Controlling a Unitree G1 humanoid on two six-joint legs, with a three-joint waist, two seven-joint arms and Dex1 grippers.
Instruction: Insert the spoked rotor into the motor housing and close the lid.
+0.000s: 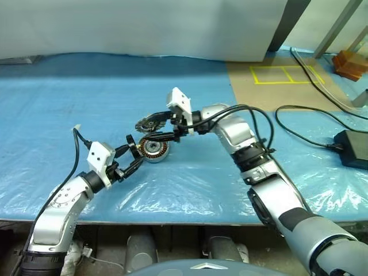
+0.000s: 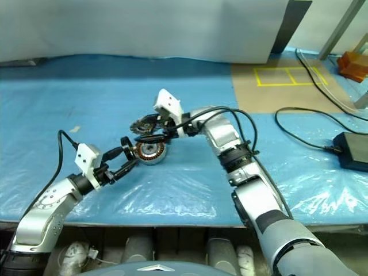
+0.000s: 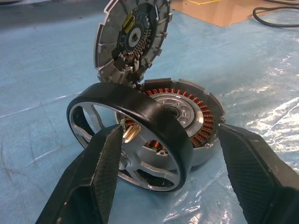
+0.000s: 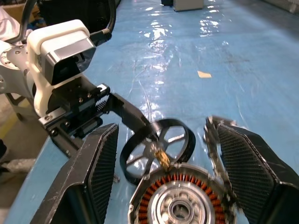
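Note:
The motor housing, a grey cylinder with copper windings, lies flat on the blue sheet. The spoked rotor, a black-rimmed wheel with silvery spokes, stands on edge against the housing's left side. My left gripper is open. One finger tip sits at the rotor's inner rim and the other is well apart from it. The lid, a grey notched disc with a circuit board inside, is tilted up over the housing's far rim. My right gripper is open, straddling the housing, with the lid edge-on against one finger.
The table is covered by a blue plastic sheet. A black power brick with looping cables lies at the right. A brown surface with a yellow tape square sits at the back right. The table's front edge runs just below my left arm.

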